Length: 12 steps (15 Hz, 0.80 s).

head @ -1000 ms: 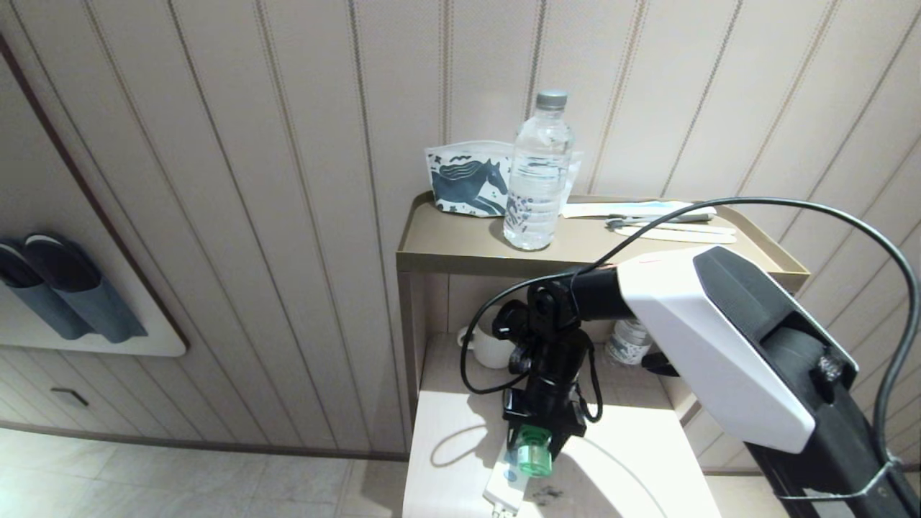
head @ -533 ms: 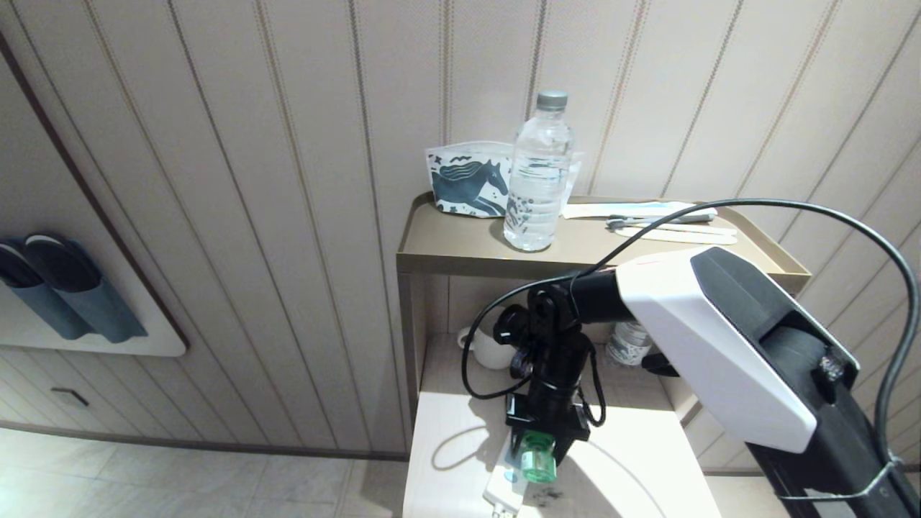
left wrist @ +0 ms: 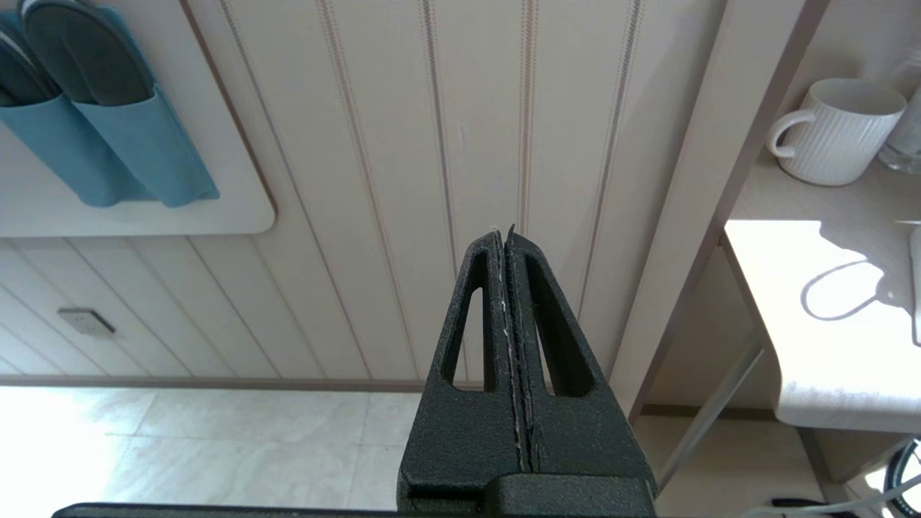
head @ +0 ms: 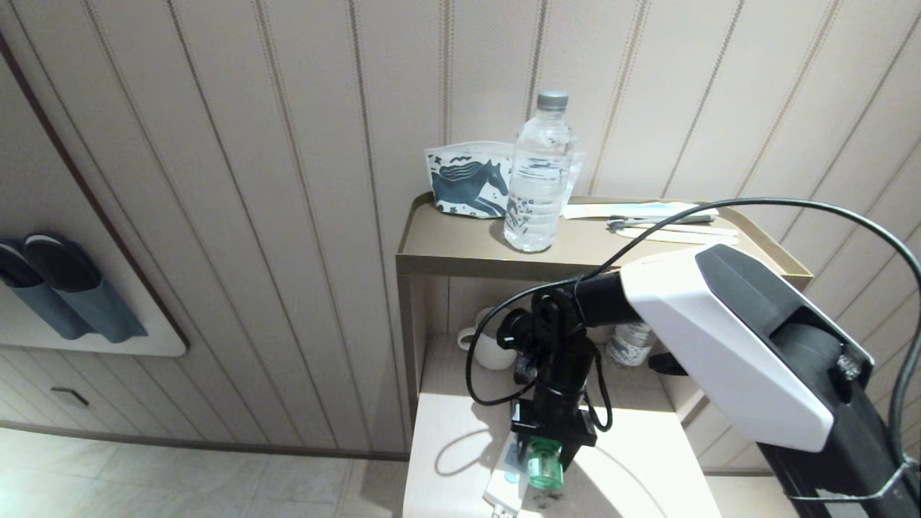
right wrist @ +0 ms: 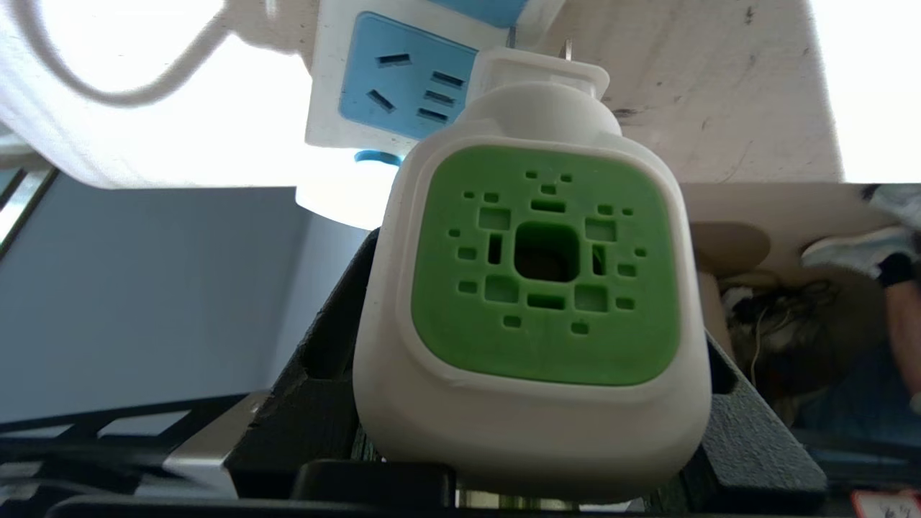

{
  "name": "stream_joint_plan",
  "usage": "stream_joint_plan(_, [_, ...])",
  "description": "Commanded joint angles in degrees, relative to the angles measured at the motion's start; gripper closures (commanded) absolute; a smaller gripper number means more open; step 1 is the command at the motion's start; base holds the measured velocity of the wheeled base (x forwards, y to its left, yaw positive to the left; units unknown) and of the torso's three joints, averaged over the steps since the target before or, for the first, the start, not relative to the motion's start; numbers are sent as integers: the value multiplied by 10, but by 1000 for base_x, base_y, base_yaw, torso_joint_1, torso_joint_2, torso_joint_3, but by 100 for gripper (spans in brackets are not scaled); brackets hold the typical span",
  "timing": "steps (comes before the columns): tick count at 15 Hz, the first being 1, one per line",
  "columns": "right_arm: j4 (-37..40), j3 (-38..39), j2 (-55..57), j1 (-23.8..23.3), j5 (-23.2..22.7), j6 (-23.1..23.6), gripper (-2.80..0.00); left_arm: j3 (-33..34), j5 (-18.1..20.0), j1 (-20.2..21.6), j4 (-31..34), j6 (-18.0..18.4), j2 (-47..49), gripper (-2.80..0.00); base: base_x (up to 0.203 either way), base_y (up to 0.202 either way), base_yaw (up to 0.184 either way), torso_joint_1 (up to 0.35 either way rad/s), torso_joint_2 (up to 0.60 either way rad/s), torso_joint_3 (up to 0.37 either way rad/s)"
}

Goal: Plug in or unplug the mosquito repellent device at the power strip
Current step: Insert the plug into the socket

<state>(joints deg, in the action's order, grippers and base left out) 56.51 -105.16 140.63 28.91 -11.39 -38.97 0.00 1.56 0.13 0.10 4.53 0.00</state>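
Observation:
My right gripper points down over the pale lower tabletop, shut on the mosquito repellent device. In the right wrist view its white body and green vented top fill the space between the black fingers. The device's two metal prongs show bare in the air, just beside the power strip, a white bar with a pale blue socket face. The strip lies at the table's front edge, just left of the device. My left gripper is shut and empty, parked off to the left facing the panelled wall.
A white mug and a small bottle stand at the back of the lower shelf. On the upper shelf are a water bottle, a horse-print pouch and flat utensils. The strip's white cord curves away.
My right gripper has shifted a little toward the table's front edge and to the right, carrying the device with it. The left arm has kept still.

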Motion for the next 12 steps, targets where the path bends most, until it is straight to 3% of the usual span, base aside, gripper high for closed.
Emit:
stream_joint_plan(1, [-18,30,-17,4,5,-2,0,0,0,0,0,0,0,0,0,0,0,0,0,0])
stream_joint_plan(12, [-108,90,-48,12,17,-8,0,0,0,0,0,0,0,0,0,0,0,0,0,0])
